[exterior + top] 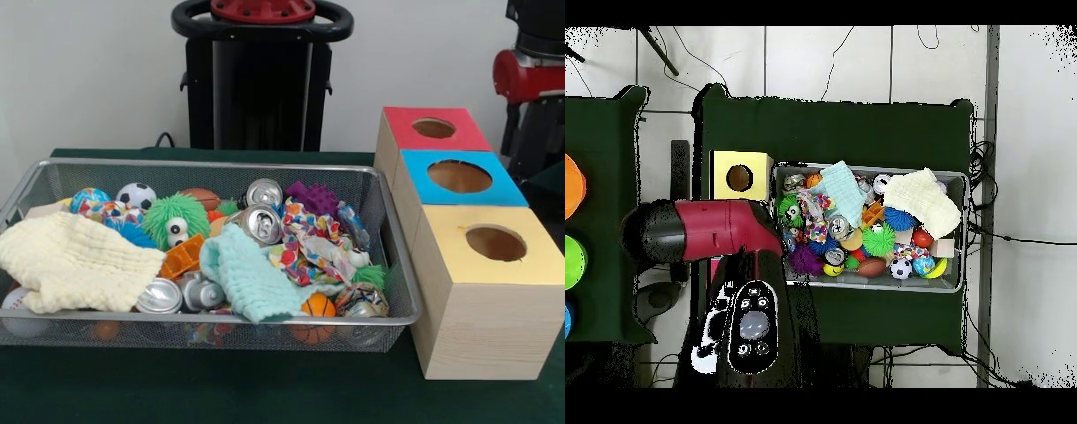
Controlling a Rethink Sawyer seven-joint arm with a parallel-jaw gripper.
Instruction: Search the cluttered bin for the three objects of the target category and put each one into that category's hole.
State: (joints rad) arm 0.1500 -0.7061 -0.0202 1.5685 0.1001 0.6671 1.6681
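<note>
Sawyer arm: red shells, black joints

In the overhead view the arm (715, 228) has a glossy red shell that runs into a rounded black end cap at one side. A long black link (753, 325) carries a panel with a round grey button ringed by smaller buttons, and white markings run beside it. In the front view, the black pedestal column (262, 88) is topped by a black ring with a red hub.

One camera faces the wire bin (212, 256) low and close across the worktop; another looks straight down from high above the bin (870, 228), which both share.
</note>
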